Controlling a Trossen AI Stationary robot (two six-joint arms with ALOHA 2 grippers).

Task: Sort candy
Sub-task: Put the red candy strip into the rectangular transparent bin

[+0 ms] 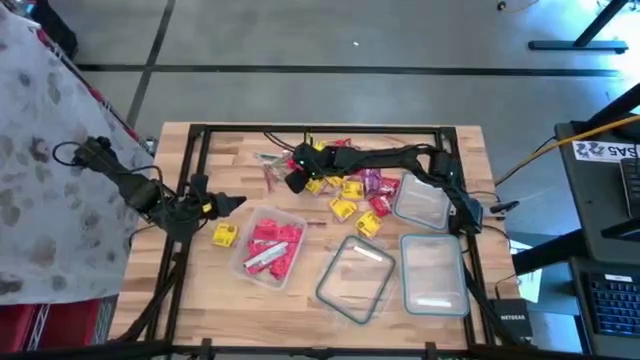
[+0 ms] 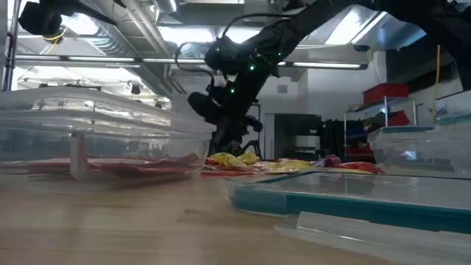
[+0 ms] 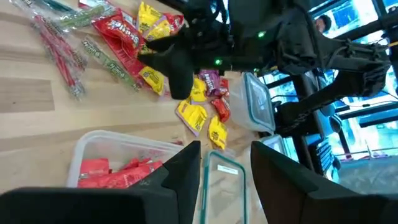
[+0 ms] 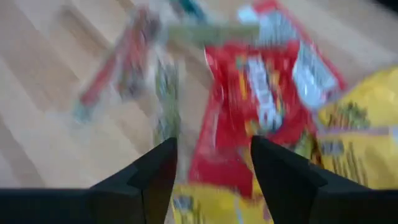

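Candy [image 1: 352, 190] lies in a loose pile near the middle of the wooden bench [image 1: 250, 310], as we see from above: yellow, red and purple packets together. The right gripper [image 1: 297, 178] is at the left end of this pile, low over the packets. A clear container [image 1: 268, 247] in front of the pile holds red packets, and one yellow packet [image 1: 224, 235] lies alone just beside it. The left gripper [image 1: 232, 203] is near this packet, apart from the pile, and its fingers are spread with nothing between them. Two other clear containers [image 1: 433, 273] stand on the right part of the bench.

In the low view we see the right gripper [image 2: 234, 141] coming down from above onto the yellow and red candy [image 2: 243, 160] behind the containers.

In the left wrist view the two dark fingers [image 3: 183, 171] stand apart above the container with red packets [image 3: 106, 163], and the pile [image 3: 199, 109] lies farther off under the right arm.

In the right wrist view the fingers [image 4: 157, 171] are separated and hold nothing; a red packet [image 4: 261, 118] and yellow ones lie directly ahead of them. Thin stick candies [image 4: 121, 59] lie beside.
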